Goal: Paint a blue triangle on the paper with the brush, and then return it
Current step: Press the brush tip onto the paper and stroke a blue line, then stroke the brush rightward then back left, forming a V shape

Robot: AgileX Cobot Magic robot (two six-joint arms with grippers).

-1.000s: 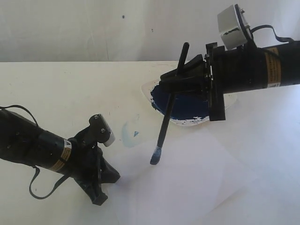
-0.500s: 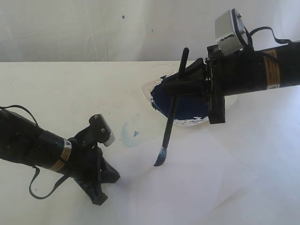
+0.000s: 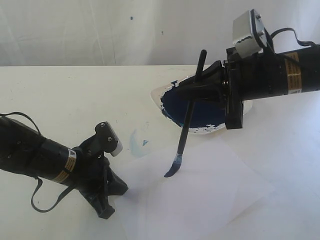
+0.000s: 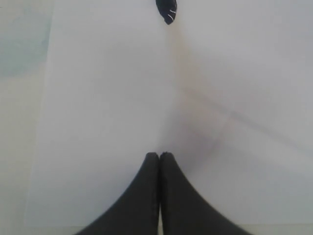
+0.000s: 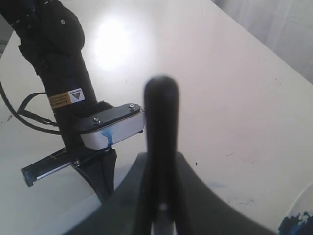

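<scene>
My right gripper (image 3: 192, 91) is shut on the black-handled brush (image 3: 185, 131), which hangs steeply over the paper (image 3: 210, 195). The blue-stained bristle tip (image 3: 171, 169) touches the sheet near its upper left part; that tip (image 4: 167, 11) also shows in the left wrist view. In the right wrist view the brush (image 5: 160, 142) handle stands between the shut fingers of the gripper (image 5: 161, 193). My left gripper (image 3: 116, 189) is shut with nothing in it, its tips (image 4: 160, 157) just above the paper (image 4: 107, 98) at its left edge. No blue triangle shows on the sheet.
A white paint dish (image 3: 200, 107) full of dark blue paint sits just behind the paper, under the right arm. A faint pale-blue smudge (image 3: 138, 142) marks the table behind the sheet's left part. The wall rises behind the table's far edge.
The right gripper has shifted slightly right and kept the brush at about the same tilt; the bristle tip has stayed at about the same spot on the paper. The left arm has not moved.
</scene>
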